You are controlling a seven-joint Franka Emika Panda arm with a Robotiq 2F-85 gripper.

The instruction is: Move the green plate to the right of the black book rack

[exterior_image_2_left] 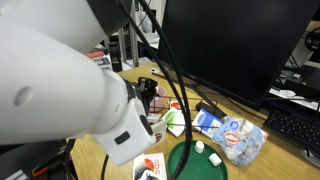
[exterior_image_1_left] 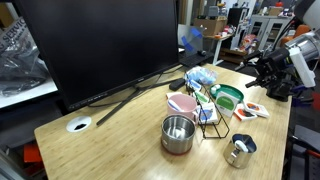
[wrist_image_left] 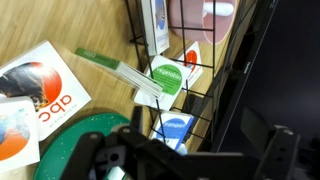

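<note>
The dark green plate [exterior_image_1_left: 230, 98] lies on the wooden table just beyond the black wire book rack [exterior_image_1_left: 210, 117], with small white bits on it. It also shows at the bottom of an exterior view [exterior_image_2_left: 195, 165] and at the lower left of the wrist view [wrist_image_left: 70, 150]. The rack [wrist_image_left: 190, 60] fills the middle of the wrist view and holds small books. My gripper [exterior_image_1_left: 263, 72] hovers above the table past the plate. In the wrist view its dark fingers [wrist_image_left: 190, 152] stand wide apart with nothing between them.
A steel pot [exterior_image_1_left: 178, 133] and a small metal cup [exterior_image_1_left: 240, 150] stand near the front edge. A pink mug stands by the rack. A large monitor [exterior_image_1_left: 100, 45] fills the back. Small books [wrist_image_left: 35, 100] lie beside the plate. My arm [exterior_image_2_left: 70, 80] blocks much of an exterior view.
</note>
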